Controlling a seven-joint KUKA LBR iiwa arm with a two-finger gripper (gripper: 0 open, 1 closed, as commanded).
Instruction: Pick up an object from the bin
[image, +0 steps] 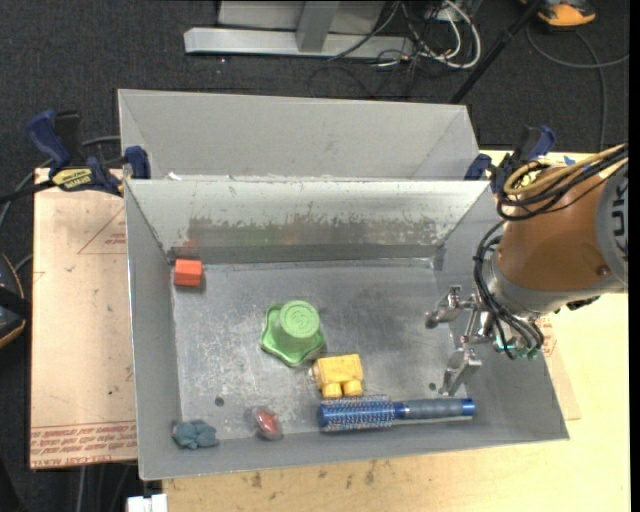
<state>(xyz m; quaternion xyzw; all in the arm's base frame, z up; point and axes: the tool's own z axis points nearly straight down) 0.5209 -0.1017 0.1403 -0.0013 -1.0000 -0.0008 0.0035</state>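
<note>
Gripper (450, 343): hangs low over the right side of the grey bin (380, 290), close to the right wall, above bare floor. Fingers (443, 313): spread apart, pinching nothing.

Nearest thing, a blue brush (395, 412): lies flat along the front edge of the bin, bristle head toward the middle, handle end pointing to the right wall and ending just below the lower fingertip, apart from it.

Just behind the brush head: a yellow block (338, 375), touching or nearly touching a green cup (293, 332) standing upside down near the bin's middle.

Along the front edge, leftward: a small pinkish-red lump (266, 423), then a blue-grey lump (194, 434) in the front left corner.

At the back left corner: an orange cube (187, 273), well apart from everything else.
</note>
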